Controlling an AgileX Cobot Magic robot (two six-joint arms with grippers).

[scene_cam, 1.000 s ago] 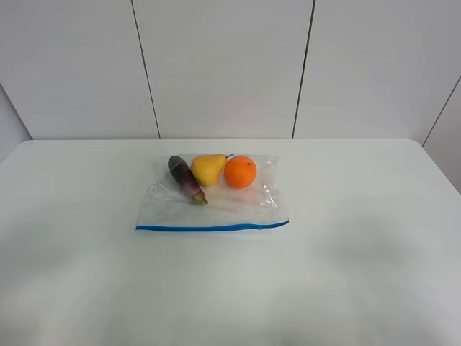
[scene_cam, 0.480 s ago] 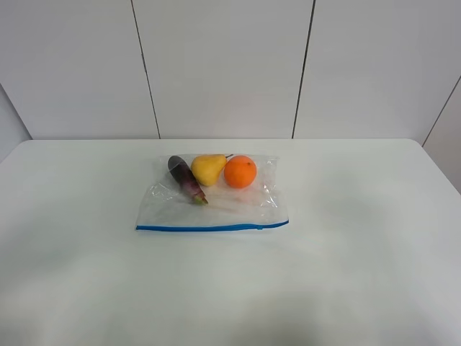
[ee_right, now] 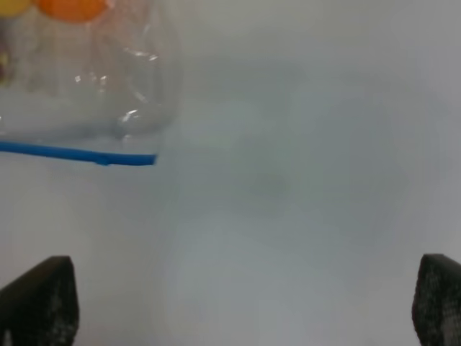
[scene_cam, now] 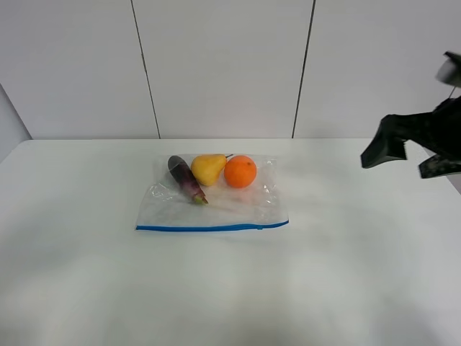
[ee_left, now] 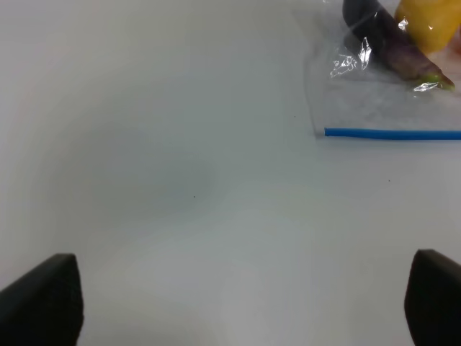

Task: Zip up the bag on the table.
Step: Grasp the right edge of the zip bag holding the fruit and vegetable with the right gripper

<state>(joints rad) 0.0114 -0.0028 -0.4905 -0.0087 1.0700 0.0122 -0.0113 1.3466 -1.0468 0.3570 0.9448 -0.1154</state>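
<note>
At the table (scene_cam: 86,288) middle, slightly toward its far edge: clear crinkly bag (scene_cam: 216,207), flat, blue zipper strip (scene_cam: 209,228) facing table's near edge; eggplant (scene_cam: 186,179), pear (scene_cam: 207,169), orange (scene_cam: 240,171) inside. Over table's right edge: right gripper (scene_cam: 403,162), spread wide. Spread too, seen only in wrist view: left gripper (ee_left: 238,299).

Looks like a robot lab or test room. A plain white table (scene_cam: 346,274) fills the lower frame, blank white wall panels (scene_cam: 223,72) with dark seams span the top, and a black robot arm (scene_cam: 412,131) shows at the right edge.
</note>
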